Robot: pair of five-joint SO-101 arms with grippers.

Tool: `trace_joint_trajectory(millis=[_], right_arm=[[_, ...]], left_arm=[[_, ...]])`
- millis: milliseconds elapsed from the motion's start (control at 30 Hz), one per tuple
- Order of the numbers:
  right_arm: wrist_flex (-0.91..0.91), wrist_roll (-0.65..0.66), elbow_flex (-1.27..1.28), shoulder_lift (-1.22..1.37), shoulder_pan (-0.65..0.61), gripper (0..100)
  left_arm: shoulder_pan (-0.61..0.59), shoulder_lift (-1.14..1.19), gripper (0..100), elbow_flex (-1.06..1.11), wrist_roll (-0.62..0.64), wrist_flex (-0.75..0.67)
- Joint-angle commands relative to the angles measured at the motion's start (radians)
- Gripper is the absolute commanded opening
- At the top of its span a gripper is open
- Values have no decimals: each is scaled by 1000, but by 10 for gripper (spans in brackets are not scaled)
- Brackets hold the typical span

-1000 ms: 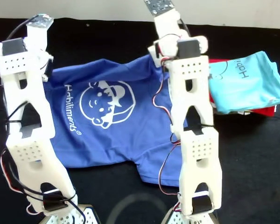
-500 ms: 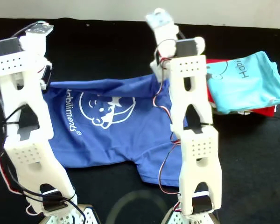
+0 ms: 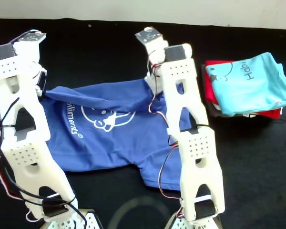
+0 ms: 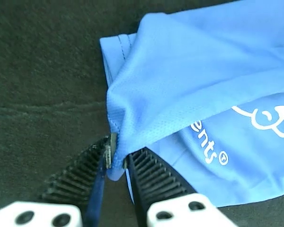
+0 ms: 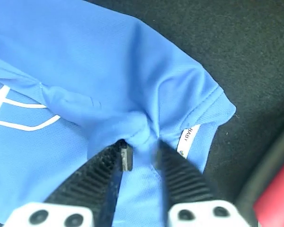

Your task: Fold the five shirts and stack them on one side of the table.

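The blue shirt (image 3: 109, 138) lies on the surface (image 3: 252, 157) beside the folded stack (image 3: 248, 83), long axis pointing at it (sleeves nearest). The left pincer (image 4: 117, 158) is clenched on the shirt corner farthest from the stack, the right pincer (image 5: 142, 153) is opening at the nearer one.

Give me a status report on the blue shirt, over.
Left pincer shut on blue shirt. Right pincer opening at it. Far edge lifted, fold not yet laid. Folded stack lies apart, alongside.

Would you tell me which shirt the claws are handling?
The royal-blue shirt, spread out mid-table: the left claw pinches its far edge, the right claw is opening there. The light-blue shirt and red shirt lie folded in a stack, untouched.
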Motion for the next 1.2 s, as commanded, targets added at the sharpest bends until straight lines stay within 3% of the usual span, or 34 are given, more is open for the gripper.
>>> trace_joint_trajectory(millis=[0,133,367,467,767,1033,1167], right_arm=[[12,-3,-7,-65,-7,219],[12,-37,-5,-193,1,199],[-88,-371,1,-148,-15,195],[-48,-445,-1,-67,-54,195],[15,-446,147,-7,-119,192],[10,-442,559,-329,-117,10],[8,-374,679,-499,-125,8]], left_arm=[[-12,-7,10,-4,-9,-28],[-18,-7,10,-4,-9,-66],[-10,-7,10,-4,-9,-69],[-10,-7,10,-4,-9,-69],[-18,-12,10,-4,-9,-69],[-25,-15,10,-4,-9,-69],[-25,-15,10,-5,-9,-69]])
